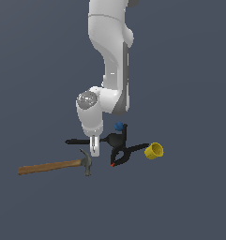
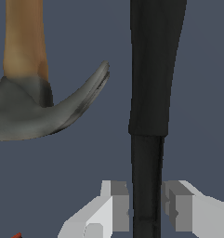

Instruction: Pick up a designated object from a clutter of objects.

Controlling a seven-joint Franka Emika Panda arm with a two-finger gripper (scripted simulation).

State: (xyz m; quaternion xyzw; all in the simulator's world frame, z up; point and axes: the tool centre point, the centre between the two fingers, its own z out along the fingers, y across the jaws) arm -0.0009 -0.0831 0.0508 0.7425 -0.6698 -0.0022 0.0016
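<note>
The gripper (image 2: 146, 211) sits low over the floor with its two fingers (image 2: 117, 204) apart and the thin handle of the black utensil (image 2: 150, 93) running between them. A narrow gap shows on each side in the wrist view, so the pads bracket the handle but are not clamped. This straddle appears chosen because the handle is the slimmest section and lies clear of neighbouring items.

Just beside the handle, the hammer (image 2: 34, 107) lies with its claw curving toward the utensil without touching it; closing here should avoid it.

In the exterior view the utensil (image 1: 79, 141) lies flat, its wider end running under the arm toward the black clamp (image 1: 121, 154). A blue ball (image 1: 118, 126) sits near that end. Farthest off, toward the exterior view's right, is the yellow cup (image 1: 154, 151).
</note>
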